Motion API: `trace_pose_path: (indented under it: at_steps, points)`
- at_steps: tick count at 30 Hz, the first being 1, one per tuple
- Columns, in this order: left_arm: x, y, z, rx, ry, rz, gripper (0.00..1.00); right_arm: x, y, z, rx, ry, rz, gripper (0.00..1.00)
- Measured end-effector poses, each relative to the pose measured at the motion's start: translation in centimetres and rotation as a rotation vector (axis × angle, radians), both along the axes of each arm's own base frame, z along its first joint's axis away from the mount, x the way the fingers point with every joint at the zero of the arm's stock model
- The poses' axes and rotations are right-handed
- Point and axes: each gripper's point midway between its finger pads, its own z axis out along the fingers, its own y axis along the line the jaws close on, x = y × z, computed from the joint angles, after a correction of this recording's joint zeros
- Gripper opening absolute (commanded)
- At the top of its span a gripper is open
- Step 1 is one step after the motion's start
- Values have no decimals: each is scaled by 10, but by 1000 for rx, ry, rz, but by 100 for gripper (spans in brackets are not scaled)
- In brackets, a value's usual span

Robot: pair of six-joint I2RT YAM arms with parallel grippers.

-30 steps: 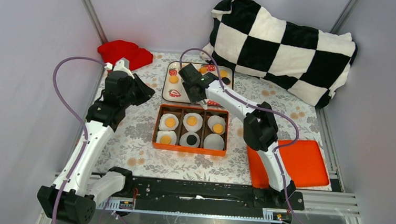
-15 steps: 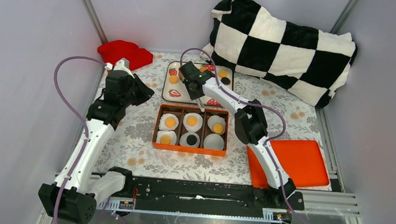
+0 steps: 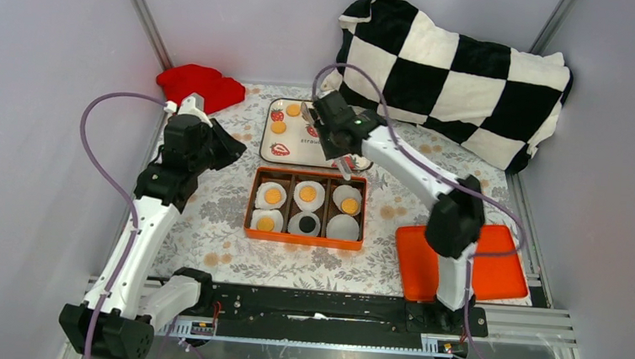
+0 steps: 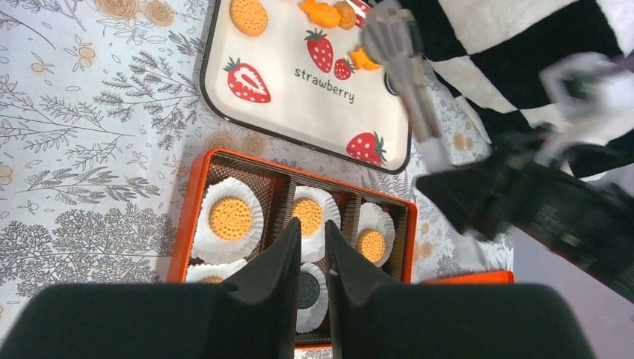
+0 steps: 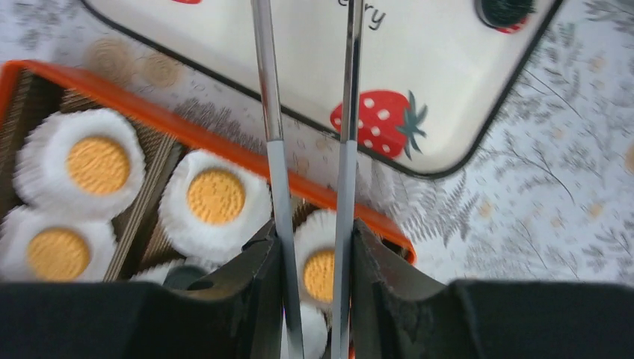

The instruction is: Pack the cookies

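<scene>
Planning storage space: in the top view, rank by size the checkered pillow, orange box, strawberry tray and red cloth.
Largest: checkered pillow
Next: orange box and strawberry tray, too alike to rank, tray partly hidden
Smallest: red cloth

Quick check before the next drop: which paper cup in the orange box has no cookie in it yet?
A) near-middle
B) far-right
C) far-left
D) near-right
D: in the top view the near-right paper cup shows only white, while the black cookie beside it and the orange cookies fill the other five cups.
</scene>
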Motion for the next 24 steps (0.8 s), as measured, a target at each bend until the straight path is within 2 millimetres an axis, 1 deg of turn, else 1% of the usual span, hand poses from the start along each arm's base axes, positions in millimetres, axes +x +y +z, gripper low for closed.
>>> trace_pose_path:
  at_steps: [3, 5, 7, 9, 11, 12, 13, 15, 16, 19, 20, 22, 24]
  points:
    - [-3, -1, 5, -5, -15, -4, 22, -22, -18, 47, 66, -61, -7, 0]
    - [-4, -1, 6, -8, -18, -9, 22, -45, -34, 74, 110, -94, -12, 0]
    - [-4, -3, 6, -16, -17, -17, 21, -74, -49, 91, 143, -112, -12, 0]
    - [-5, -5, 6, -25, -13, -27, 22, -109, -59, 98, 165, -108, 2, 0]
    - [-6, -8, 3, -34, -9, -39, 22, -146, -64, 92, 174, -82, 26, 0]
    - [-7, -9, 1, -37, -3, -44, 22, -161, -66, 87, 174, -64, 38, 0]
    - [-7, -10, -1, -40, 3, -48, 22, -182, -68, 77, 171, -33, 54, 0]
    - [-9, -12, -5, -50, 18, -57, 22, -212, -75, 54, 154, 29, 64, 0]
    - [-9, -13, -7, -53, 21, -61, 22, -222, -82, 41, 136, 58, 57, 0]
    - [-10, -15, -8, -63, 29, -71, 22, -241, -103, 6, 70, 137, 2, 0]
    - [-10, -16, -8, -64, 29, -72, 22, -246, -110, -4, 46, 159, -19, 0]
    - [-11, -16, -9, -65, 30, -73, 22, -252, -116, -13, 27, 183, -43, 0]
    - [-11, -16, -9, -65, 32, -73, 22, -257, -118, -18, 28, 195, -56, 1]
